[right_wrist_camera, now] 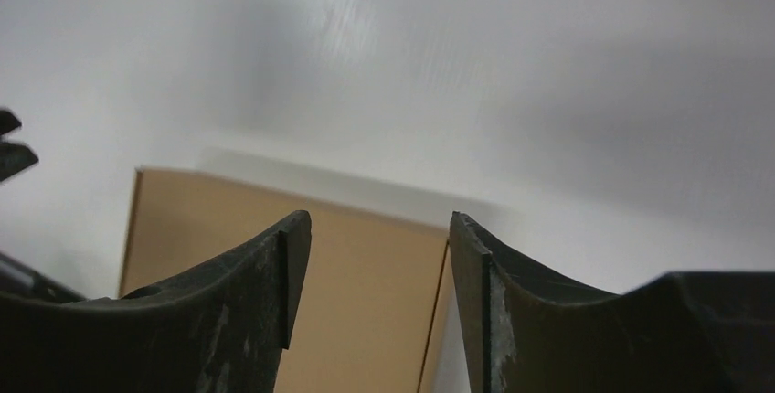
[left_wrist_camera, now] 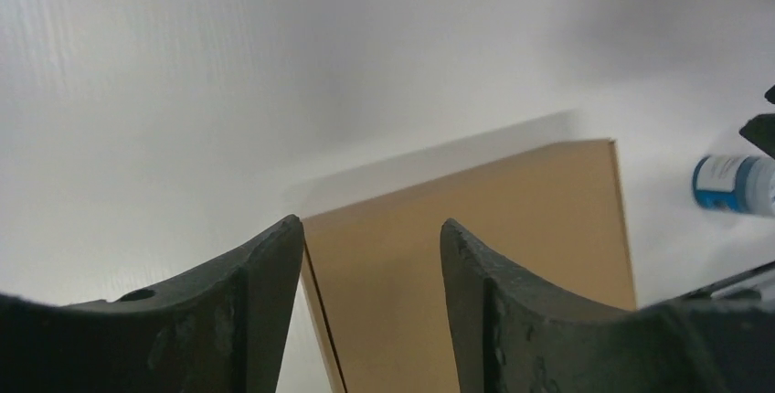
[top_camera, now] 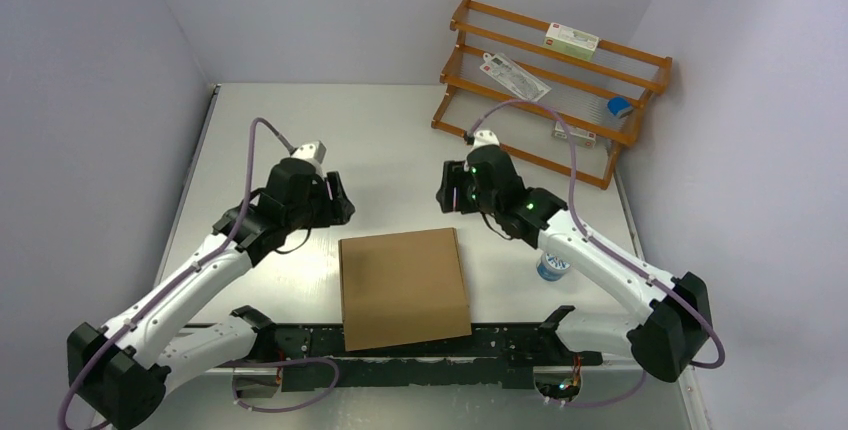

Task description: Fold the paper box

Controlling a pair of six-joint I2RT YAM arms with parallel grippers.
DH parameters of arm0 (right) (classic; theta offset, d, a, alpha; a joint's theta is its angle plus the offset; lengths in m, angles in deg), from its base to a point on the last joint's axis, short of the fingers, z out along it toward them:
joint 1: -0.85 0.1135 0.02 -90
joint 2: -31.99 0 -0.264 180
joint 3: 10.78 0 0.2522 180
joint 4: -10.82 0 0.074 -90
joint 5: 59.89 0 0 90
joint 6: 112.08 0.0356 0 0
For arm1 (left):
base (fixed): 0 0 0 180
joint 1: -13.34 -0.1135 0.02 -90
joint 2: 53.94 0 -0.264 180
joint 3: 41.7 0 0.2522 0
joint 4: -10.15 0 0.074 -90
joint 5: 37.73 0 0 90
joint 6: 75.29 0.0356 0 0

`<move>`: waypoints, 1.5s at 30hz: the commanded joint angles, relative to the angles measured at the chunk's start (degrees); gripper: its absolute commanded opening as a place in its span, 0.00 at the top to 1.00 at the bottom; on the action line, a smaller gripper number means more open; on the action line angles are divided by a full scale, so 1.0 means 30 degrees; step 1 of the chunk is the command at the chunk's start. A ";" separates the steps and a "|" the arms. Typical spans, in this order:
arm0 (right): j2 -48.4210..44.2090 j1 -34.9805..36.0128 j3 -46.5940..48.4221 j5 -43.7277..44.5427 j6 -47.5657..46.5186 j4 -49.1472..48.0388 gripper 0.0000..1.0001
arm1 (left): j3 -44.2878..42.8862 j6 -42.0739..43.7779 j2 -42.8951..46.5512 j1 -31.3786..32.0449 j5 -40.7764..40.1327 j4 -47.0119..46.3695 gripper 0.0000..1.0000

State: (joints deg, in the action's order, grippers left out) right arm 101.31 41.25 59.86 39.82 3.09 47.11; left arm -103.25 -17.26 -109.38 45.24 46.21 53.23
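Observation:
The paper box (top_camera: pixel 403 286) is a plain brown cardboard square with its lid down, lying flat on the table at the near middle. My left gripper (top_camera: pixel 337 199) hangs open and empty just beyond the box's far left corner. My right gripper (top_camera: pixel 449 188) hangs open and empty just beyond its far right corner. In the left wrist view the box (left_wrist_camera: pixel 475 256) shows between and beyond the open gripper (left_wrist_camera: pixel 370 228). In the right wrist view the box (right_wrist_camera: pixel 366 292) shows below the open gripper (right_wrist_camera: pixel 379 219). Neither gripper touches the box.
A small round blue-and-white tin (top_camera: pixel 552 266) stands right of the box by the right arm, and shows in the left wrist view (left_wrist_camera: pixel 731 185). An orange wooden rack (top_camera: pixel 470 130) with white cartons (top_camera: pixel 571 42) stands at the back right. Walls close in on three sides.

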 commanded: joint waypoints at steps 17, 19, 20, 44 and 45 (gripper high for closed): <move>0.0887 0.1105 -0.5368 -0.3977 0.3143 -0.1747 0.36 | 0.4793 -0.2488 -0.1129 -0.0088 0.3244 -0.1811 0.33; 0.1643 0.1091 -0.5234 -0.4230 0.3205 -0.2774 0.37 | 0.4571 -0.2391 -0.1631 -0.0087 0.3024 -0.2180 0.33; 0.2110 0.1089 -0.5098 -0.4084 0.3146 -0.3228 0.38 | 0.4404 -0.2376 -0.1943 -0.0087 0.2942 -0.2401 0.34; 0.5006 -0.1531 -0.0349 0.0042 -0.0873 -0.3535 0.34 | -0.2757 0.2755 -0.4645 -0.1547 -0.0980 0.0497 0.31; 0.4610 -0.1590 -0.0609 0.0079 -0.0964 -0.3316 0.34 | -0.3116 0.2871 -0.5145 -0.1705 -0.0737 0.0622 0.31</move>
State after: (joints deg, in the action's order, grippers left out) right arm 120.79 36.97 61.54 36.70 1.06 33.71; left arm -107.21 -14.05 -121.86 42.21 43.85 53.21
